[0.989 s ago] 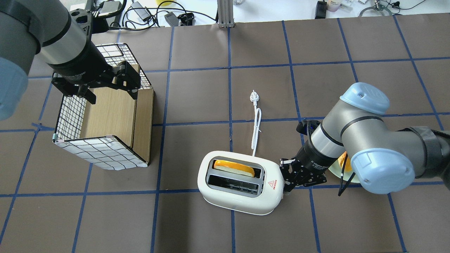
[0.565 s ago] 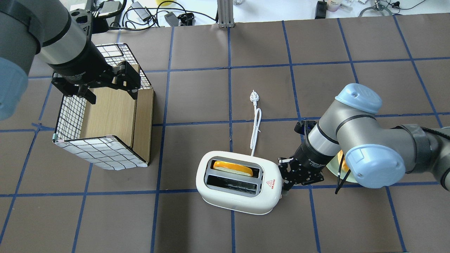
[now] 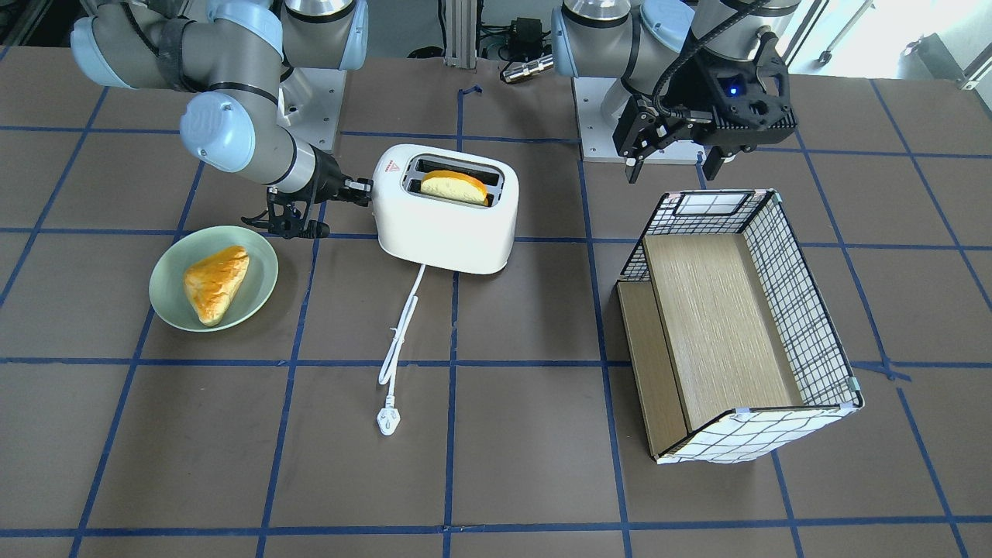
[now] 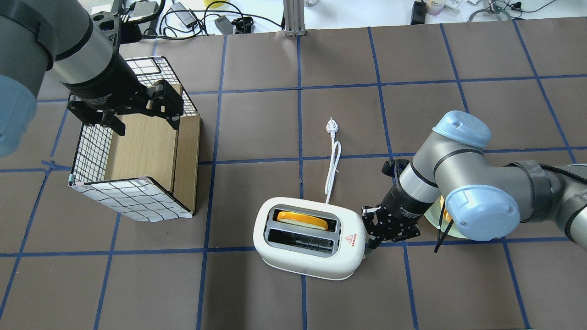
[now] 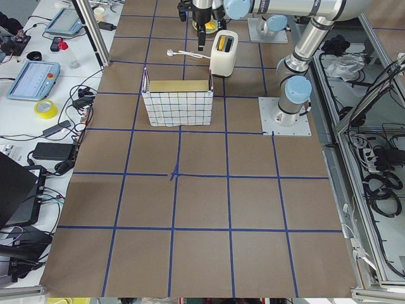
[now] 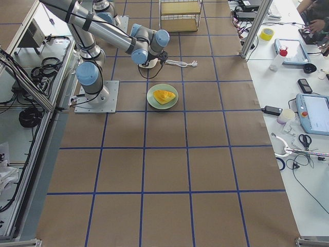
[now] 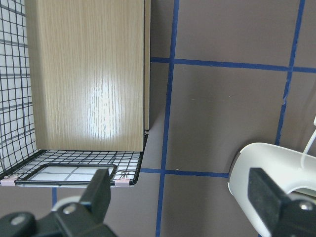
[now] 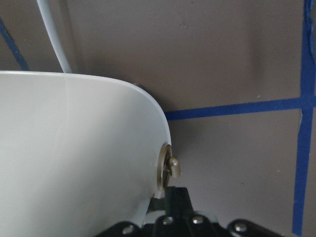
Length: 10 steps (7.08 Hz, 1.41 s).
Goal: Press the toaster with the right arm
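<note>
The white two-slot toaster [image 4: 309, 250] stands on the table near the robot, a slice of bread [image 4: 302, 220] in its far slot. Its cord and plug [image 4: 331, 126] lie stretched away from the robot. My right gripper [image 4: 370, 238] is shut and its tips press against the toaster's right end, below the red triangle. In the right wrist view the fingertips [image 8: 175, 197] sit just under a metal knob [image 8: 169, 168] on the toaster's end [image 8: 74, 148]. In the front view the right gripper [image 3: 358, 186] touches the toaster [image 3: 446, 225]. My left gripper [image 4: 144, 121] is open and empty above the basket.
A wire basket with a wooden shelf [image 4: 137, 192] lies on its side at the left; it also shows in the front view [image 3: 806, 310]. A green plate [image 3: 263, 267] with a pastry [image 3: 213, 283] sits under the right arm's wrist.
The right arm has pushed further left against the toaster's end, and the toaster has slid a little to the left. The left arm has not moved.
</note>
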### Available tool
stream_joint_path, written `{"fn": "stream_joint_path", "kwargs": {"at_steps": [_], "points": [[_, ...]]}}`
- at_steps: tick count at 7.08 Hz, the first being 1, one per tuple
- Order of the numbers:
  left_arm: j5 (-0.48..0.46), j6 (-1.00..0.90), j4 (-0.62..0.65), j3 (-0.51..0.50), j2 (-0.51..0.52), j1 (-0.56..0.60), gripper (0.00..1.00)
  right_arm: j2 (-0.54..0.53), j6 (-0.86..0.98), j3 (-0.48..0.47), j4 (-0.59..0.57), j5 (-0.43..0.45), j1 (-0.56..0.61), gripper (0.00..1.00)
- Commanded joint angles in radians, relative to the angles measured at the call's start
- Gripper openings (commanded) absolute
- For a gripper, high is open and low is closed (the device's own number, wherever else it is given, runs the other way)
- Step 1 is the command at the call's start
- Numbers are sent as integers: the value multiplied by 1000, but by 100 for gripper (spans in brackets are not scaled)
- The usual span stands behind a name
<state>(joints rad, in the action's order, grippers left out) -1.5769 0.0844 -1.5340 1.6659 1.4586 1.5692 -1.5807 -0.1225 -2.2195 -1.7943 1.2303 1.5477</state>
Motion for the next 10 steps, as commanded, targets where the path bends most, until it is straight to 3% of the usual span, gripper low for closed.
{"fn": "stream_joint_path", "kwargs": {"at_steps": [1, 3, 5, 7, 8, 9, 10], "points": [[0, 0, 0, 0, -1, 0, 100, 1, -17, 3, 1, 20, 0, 0], [0, 0, 0, 0, 0, 0, 100, -30, -113, 93, 30, 81, -3, 0], [0, 0, 0, 0, 0, 0, 100, -47, -126, 280, 209, 86, 0, 0], [0, 0, 0, 0, 0, 0, 100, -61, -128, 433, 277, 176, 6, 1], [0, 0, 0, 0, 0, 0, 100, -70, -112, 483, 276, 210, 8, 11], [0, 0, 0, 0, -1, 0, 100, -68, -76, 520, 256, 231, 9, 30], [0, 0, 0, 0, -1, 0, 100, -62, -37, 547, 203, 277, 9, 69]]}}
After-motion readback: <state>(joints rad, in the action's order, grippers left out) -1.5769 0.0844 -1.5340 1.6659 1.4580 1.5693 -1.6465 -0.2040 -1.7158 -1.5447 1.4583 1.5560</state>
